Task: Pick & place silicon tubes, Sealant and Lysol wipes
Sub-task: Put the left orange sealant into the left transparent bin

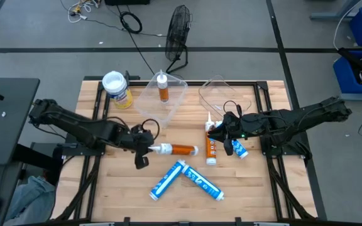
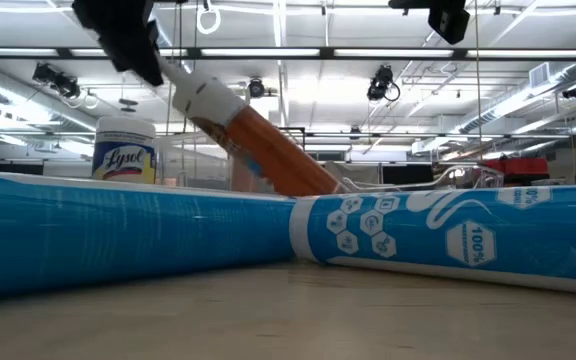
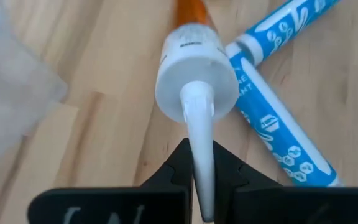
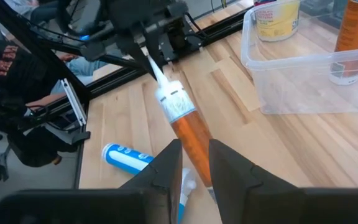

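Observation:
My left gripper is shut on the white nozzle of an orange tube at mid table. The tube is tilted, nozzle end up. My right gripper is to its right, over a second orange tube and beside a short blue tube. In the right wrist view its fingers stand a narrow gap apart with nothing between them. The yellow Lysol wipes canister stands on its base at the far left. Two blue-white tubes lie near the front. My left gripper pinches the orange tube's white nozzle between its two fingers, partway along it. The fingers come from the table's left, along the tube. The nozzle end is raised and the tube slants down toward its far end, which the blue tubes hide in the low view.
A clear bin at the far middle holds an upright orange tube. A second clear bin stands to its right. A black fan stands beyond the table's far edge.

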Controlling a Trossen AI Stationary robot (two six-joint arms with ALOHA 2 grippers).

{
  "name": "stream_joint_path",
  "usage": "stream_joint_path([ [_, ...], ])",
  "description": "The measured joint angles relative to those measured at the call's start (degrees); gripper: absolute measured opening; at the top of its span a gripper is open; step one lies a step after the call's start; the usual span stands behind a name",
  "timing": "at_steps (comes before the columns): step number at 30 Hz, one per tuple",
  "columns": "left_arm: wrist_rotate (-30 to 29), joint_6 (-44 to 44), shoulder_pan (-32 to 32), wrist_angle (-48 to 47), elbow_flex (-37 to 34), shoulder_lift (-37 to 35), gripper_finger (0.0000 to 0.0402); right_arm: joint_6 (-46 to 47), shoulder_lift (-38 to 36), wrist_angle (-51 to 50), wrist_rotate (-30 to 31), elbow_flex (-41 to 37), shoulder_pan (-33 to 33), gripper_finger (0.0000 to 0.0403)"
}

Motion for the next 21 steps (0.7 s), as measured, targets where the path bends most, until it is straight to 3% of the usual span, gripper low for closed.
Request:
stream_joint_path([
  [7, -0.3, 2.4, 1.9, -0.2, 3.9, 0.0, 0.0001, -0.1, 0.0, -0.1, 0.0, 0.0, 0.0, 0.0084],
  [21, -0.2, 3.7, 2.2, -0.2, 5.5, 0.0, 0.0002, -0.1, 0.0, -0.4, -1.4, 0.0, 0.0, 0.0084],
])
